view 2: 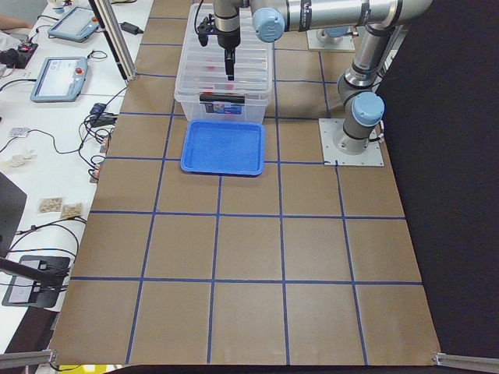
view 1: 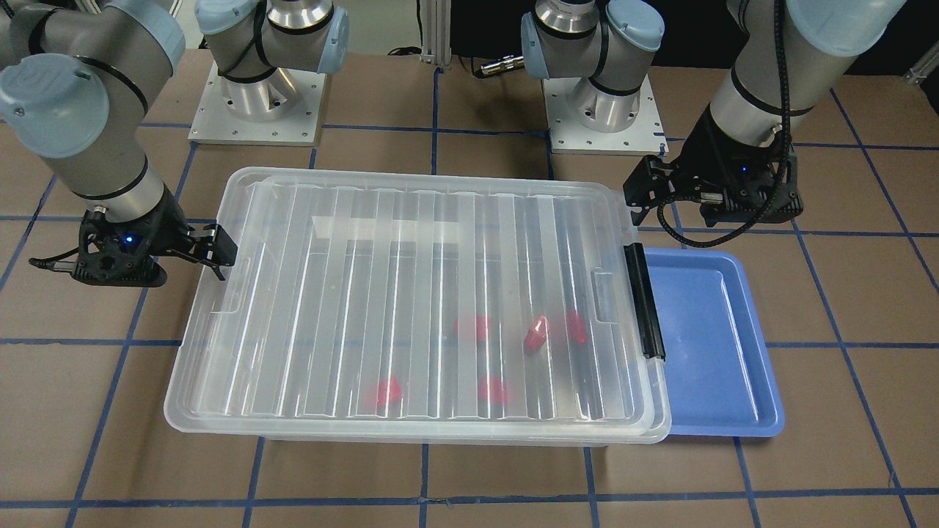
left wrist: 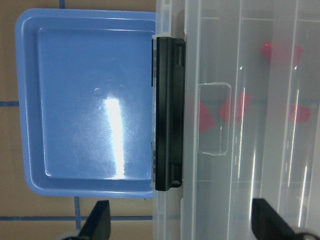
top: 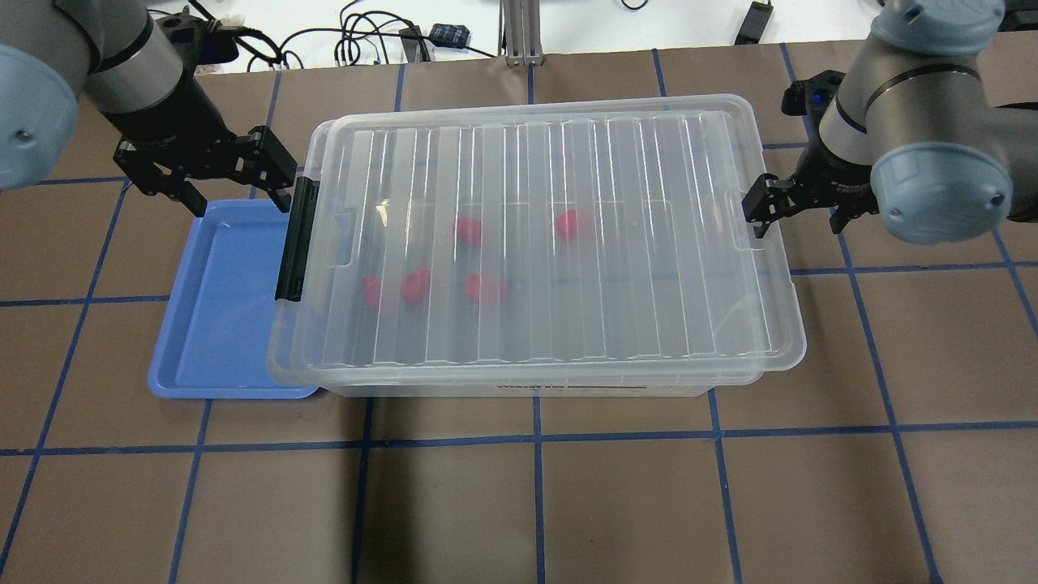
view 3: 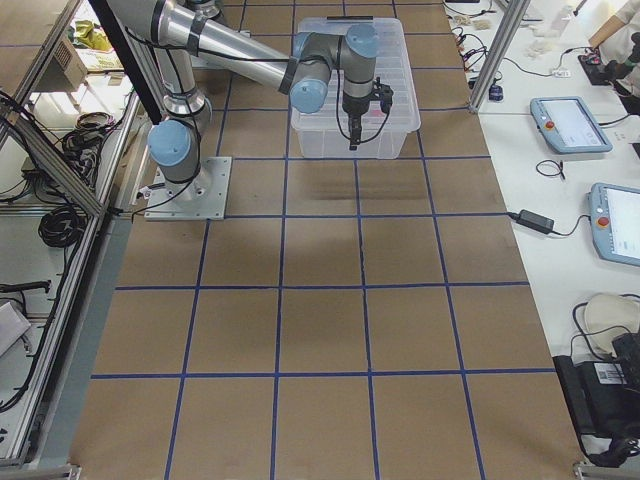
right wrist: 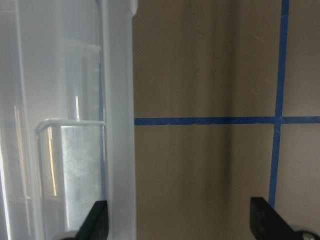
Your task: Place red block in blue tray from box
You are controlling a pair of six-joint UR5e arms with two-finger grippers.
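The clear box stands mid-table with its ribbed lid on and the black latch bar on its left end. Several red blocks lie inside, blurred through the lid. The blue tray sits empty against the latch end, partly under the box rim. My left gripper is open above the far end of the latch and the tray's far edge; in its wrist view the open gripper straddles the latch bar. My right gripper is open at the box's right end, straddling the lid's edge.
The brown table surface carries blue tape grid lines. The two arm bases stand behind the box in the front-facing view. Cables and tablets lie on a white bench beyond the table's far edge.
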